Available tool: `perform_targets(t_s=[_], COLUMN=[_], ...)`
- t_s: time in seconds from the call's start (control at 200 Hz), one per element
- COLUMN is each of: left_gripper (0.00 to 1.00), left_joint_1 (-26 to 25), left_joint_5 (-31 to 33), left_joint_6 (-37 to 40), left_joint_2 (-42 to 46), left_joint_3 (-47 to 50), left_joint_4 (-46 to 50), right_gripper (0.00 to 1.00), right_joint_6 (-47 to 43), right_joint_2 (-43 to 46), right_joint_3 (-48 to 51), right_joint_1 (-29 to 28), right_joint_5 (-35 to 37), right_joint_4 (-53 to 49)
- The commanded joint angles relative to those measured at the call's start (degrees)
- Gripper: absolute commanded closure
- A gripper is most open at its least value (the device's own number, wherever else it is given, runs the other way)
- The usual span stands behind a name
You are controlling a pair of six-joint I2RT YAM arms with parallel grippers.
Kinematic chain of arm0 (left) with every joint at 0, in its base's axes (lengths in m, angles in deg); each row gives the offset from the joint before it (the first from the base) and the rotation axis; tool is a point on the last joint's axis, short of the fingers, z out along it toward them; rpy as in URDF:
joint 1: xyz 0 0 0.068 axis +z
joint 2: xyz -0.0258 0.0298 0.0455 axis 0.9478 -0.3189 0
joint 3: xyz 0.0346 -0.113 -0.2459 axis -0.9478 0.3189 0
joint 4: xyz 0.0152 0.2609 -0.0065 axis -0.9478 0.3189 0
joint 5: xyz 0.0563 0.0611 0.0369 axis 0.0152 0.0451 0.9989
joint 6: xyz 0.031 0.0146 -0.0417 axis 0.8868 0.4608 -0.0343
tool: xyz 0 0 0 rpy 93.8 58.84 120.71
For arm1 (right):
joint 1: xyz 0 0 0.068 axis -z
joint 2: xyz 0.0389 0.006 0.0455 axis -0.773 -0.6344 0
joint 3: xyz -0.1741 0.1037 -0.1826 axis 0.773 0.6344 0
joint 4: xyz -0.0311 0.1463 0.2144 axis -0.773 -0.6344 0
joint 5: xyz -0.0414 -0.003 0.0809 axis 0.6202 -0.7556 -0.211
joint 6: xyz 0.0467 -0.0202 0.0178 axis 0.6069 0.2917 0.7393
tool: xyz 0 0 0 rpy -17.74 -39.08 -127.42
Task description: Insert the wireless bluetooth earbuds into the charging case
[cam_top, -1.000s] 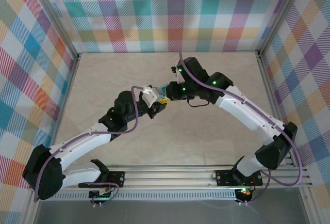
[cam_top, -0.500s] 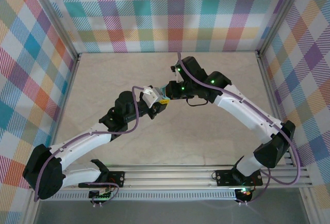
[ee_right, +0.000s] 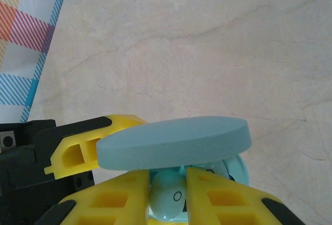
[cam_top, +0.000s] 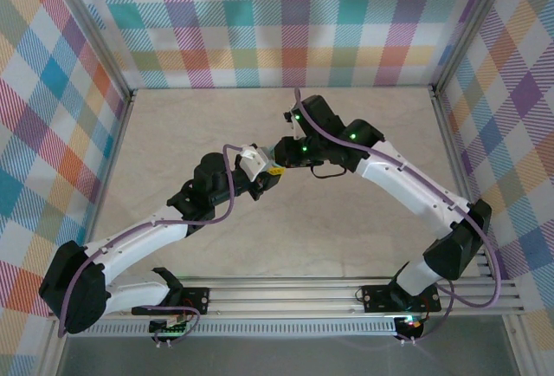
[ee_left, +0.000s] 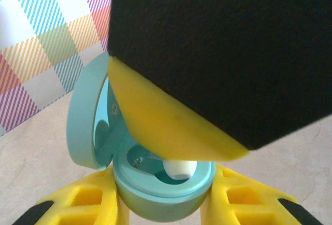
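While your left gripper (ee_left: 163, 207) stays out of the way underneath, it's clamped tight on the light-blue charging case (ee_left: 155, 196), roughly over the middle of the table (ee_right: 207, 38). The lid (ee_left: 83, 116) is swung wide open to one side. Your right gripper (ee_right: 168, 177) hangs right over the case, its yellow fingers (ee_right: 114, 199) pinching one earbud (ee_right: 166, 199) from both sides. That earbud's pale tip (ee_left: 179, 169) already sits down in the case's well.

The left arm (cam_top: 147, 237) and right arm (cam_top: 415, 194) arch inward, left end effector (cam_top: 273, 173) clamped tight at 8 o'clock of the right end effector (cam_top: 282, 152), its fingers close-set.
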Motion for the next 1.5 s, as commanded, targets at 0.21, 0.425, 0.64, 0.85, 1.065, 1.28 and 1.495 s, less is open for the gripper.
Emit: perform_targets(t_s=[0.21,0.425,0.64,0.85,1.065,1.28,1.495], left_gripper=[0.98,0.98,0.98,0.98,0.99,0.99,0.99], left_joint_1=[-0.90,-0.90,-0.90,-0.89,-0.89,-0.89,-0.90], left_joint_5=[0.11,0.17,0.24,0.32,0.54,0.68,0.59], left_joint_6=[0.72,0.69,0.65,0.56,0.47,0.47,0.39], left_joint_2=[0.00,0.17,0.37,0.33,0.62,0.57,0.50], left_joint_3=[-2.51,-2.40,-2.14,-2.16,-1.98,-2.07,-2.16], left_joint_4=[-1.84,-1.57,-1.57,-1.48,-1.39,-1.48,-1.48], right_gripper=[0.70,0.68,0.68,0.73,0.77,0.77,0.77], right_joint_6=[0.26,0.44,1.01,1.56,1.47,1.48,1.34], right_joint_2=[-0.79,-0.38,0.75,1.12,1.32,1.70,2.47], right_joint_3=[-2.74,-3.08,-2.31,-1.16,-0.88,-0.21,2.25], right_joint_1=[-0.36,-0.39,-0.39,-0.39,-0.39,-0.39,-0.36], right_joint_5=[-0.74,-0.44,-0.56,-1.69,-2.06,-1.89,-1.01], right_joint_4=[-1.02,-0.75,-0.31,0.40,1.08,0.83,2.73])
